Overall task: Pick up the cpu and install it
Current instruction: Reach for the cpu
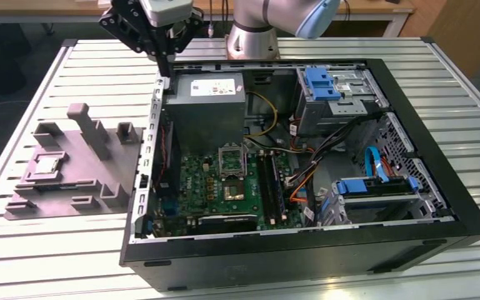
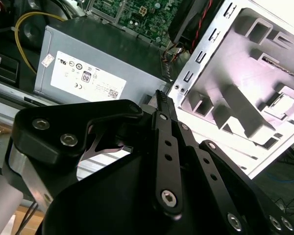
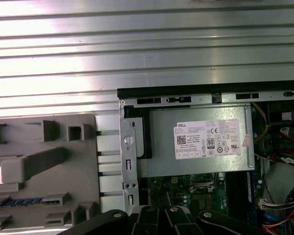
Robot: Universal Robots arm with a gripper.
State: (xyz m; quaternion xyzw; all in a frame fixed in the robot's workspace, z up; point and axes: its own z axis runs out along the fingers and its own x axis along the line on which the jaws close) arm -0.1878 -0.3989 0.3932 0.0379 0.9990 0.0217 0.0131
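Observation:
The cpu (image 1: 47, 165), a small silvery square, lies in a recess of the grey fixture (image 1: 73, 175) on the table, at the exterior view's left of the open computer case (image 1: 307, 250). My gripper (image 1: 164, 64) hangs above the case's back corner, beside the power supply (image 1: 210, 103), well away from the cpu. Its black fingers (image 2: 160, 98) are pressed together with nothing between them. On the green motherboard (image 1: 223, 187) the metal-framed socket (image 1: 232, 161) lies uncovered. In the first wrist view the fixture (image 3: 44, 161) lies beside the case wall (image 3: 127, 147).
The case holds drive cages with blue latches (image 1: 319, 84), (image 1: 374, 186), bundles of cables (image 1: 324, 156) and a yellow cable (image 1: 265, 115). The fixture has upright posts (image 1: 90, 128). The slatted metal table (image 1: 57, 262) runs around the case. The arm's base (image 1: 257, 37) stands behind it.

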